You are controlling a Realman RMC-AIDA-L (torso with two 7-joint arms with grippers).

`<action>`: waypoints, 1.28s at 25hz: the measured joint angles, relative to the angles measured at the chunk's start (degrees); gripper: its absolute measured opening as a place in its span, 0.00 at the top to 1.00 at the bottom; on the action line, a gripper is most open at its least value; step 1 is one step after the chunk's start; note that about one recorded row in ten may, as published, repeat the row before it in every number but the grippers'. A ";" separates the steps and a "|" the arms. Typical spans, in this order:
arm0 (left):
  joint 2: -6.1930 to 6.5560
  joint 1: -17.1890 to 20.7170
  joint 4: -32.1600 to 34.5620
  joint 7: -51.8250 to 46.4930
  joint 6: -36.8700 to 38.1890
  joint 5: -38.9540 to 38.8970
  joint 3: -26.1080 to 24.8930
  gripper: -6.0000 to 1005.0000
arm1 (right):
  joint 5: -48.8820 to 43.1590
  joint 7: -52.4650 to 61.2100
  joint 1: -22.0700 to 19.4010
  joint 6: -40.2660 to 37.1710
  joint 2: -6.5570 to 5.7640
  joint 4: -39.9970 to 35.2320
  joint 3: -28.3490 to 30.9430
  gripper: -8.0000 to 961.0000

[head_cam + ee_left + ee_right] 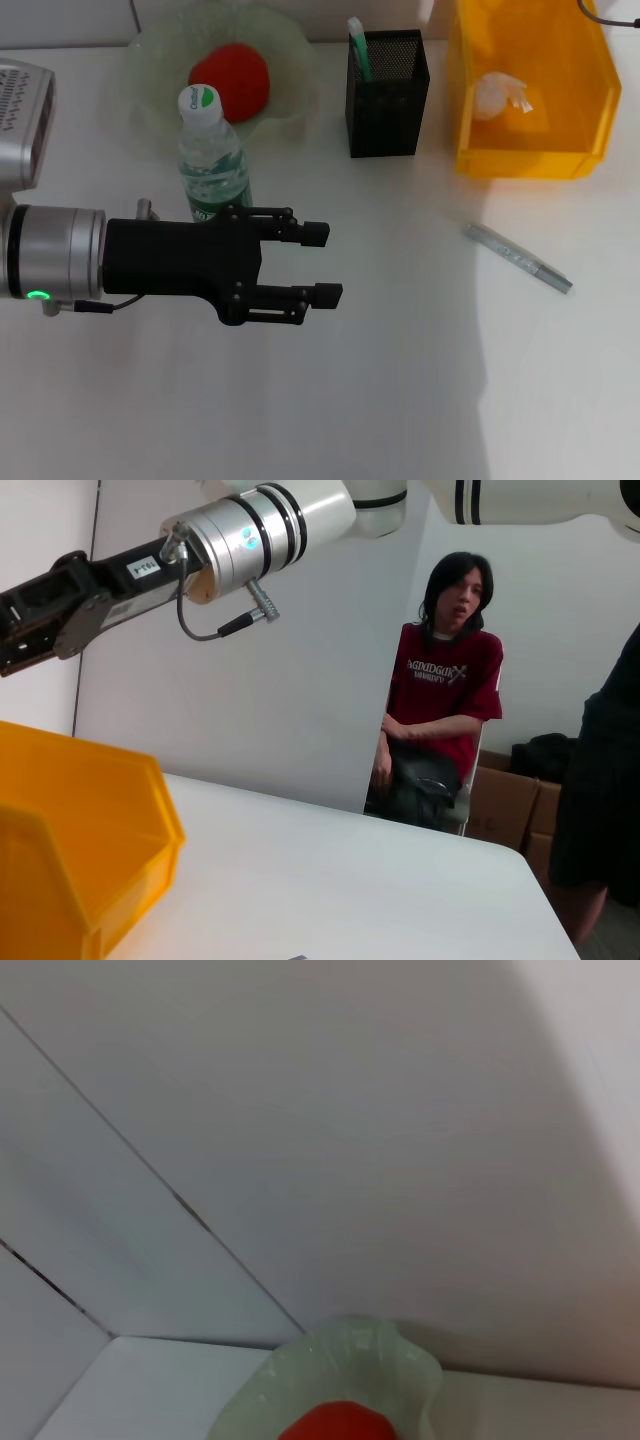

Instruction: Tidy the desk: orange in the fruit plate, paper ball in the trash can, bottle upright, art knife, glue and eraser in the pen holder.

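My left gripper [320,263] hovers open over the desk with nothing between its fingers. Just behind its black body stands the upright bottle [210,150], foot hidden. The orange [231,80], reddish, lies in the pale green fruit plate [290,50]; both show in the right wrist view, orange [340,1422] in plate [400,1360]. A paper ball [500,95] rests in the yellow trash can [530,160]. The grey art knife [517,257] lies flat on the desk at right. The black mesh pen holder [387,95] holds a green-and-white stick [358,45]. Glue and eraser are out of view.
In the left wrist view the right arm's black gripper body [40,610] hangs high above the yellow trash can [80,830], fingertips cut off. A seated person in a red shirt [445,710] is beyond the desk's far edge, another stands at the side.
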 joint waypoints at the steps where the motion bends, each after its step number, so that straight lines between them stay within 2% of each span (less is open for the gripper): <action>1: -0.03 -0.02 -0.01 0.19 0.00 -0.03 0.03 0.31 | -0.02 0.02 0.10 0.16 0.15 0.02 0.01 0.51; 5: -0.06 -0.06 -0.24 0.50 -0.01 -0.18 0.06 0.31 | -0.03 -0.42 0.39 1.79 1.34 0.27 0.04 0.51; 6: -0.06 -0.10 -0.33 0.67 -0.02 -0.22 0.07 0.31 | -0.04 -0.96 0.41 2.53 1.91 0.30 0.06 0.50; 7: -0.07 -0.16 -0.49 0.89 -0.02 -0.32 0.07 0.31 | -0.04 -2.50 0.34 4.03 3.23 0.27 0.06 0.50; 8: -0.08 -0.21 -0.65 1.12 -0.01 -0.40 0.08 0.31 | -0.04 -2.50 0.34 4.03 3.23 0.27 0.06 0.50; 11: -0.08 -0.23 -0.72 1.24 -0.01 -0.51 0.07 0.31 | 0.21 -5.15 -0.15 5.61 5.09 -0.07 0.48 0.50; 12: -0.08 -0.26 -0.74 1.25 -0.01 -0.55 0.01 0.31 | 0.45 -7.21 -0.53 6.90 6.40 -0.25 0.79 0.50; 13: -0.08 -0.30 -0.74 1.25 -0.01 -0.56 -0.05 0.31 | 0.45 -7.21 -0.53 6.90 6.40 -0.25 0.79 0.50; 15: -0.08 -0.44 -0.76 1.13 0.00 -0.58 -0.17 0.31 | 0.82 -9.17 -1.06 8.10 7.70 -0.40 0.88 0.49; 16: -0.08 -0.51 -0.77 0.98 0.00 -0.59 -0.28 0.31 | 2.26 -11.20 -1.58 8.97 8.45 -0.50 1.01 0.49; 17: -0.08 -0.57 -0.79 0.85 0.00 -0.60 -0.33 0.31 | 6.18 -15.83 -2.69 10.39 9.81 -0.54 1.06 0.49; 18: -0.08 -0.57 -0.79 0.85 0.00 -0.60 -0.33 0.31 | 6.18 -15.83 -2.69 10.39 9.81 -0.54 1.06 0.49; 22: 0.06 -0.74 -0.79 0.60 -0.05 -0.60 -0.36 0.31 | 14.64 -25.84 -4.45 15.33 12.07 0.25 0.59 0.49; 28: 0.20 -0.77 -0.64 0.54 -0.28 -0.64 -0.43 0.31 | 24.39 -37.17 -4.05 17.75 12.96 5.42 0.45 0.48; 32: 0.17 -0.81 -0.47 0.51 -0.65 -0.74 -0.46 0.31 | 25.24 -38.53 -3.39 19.68 12.98 6.44 0.28 0.48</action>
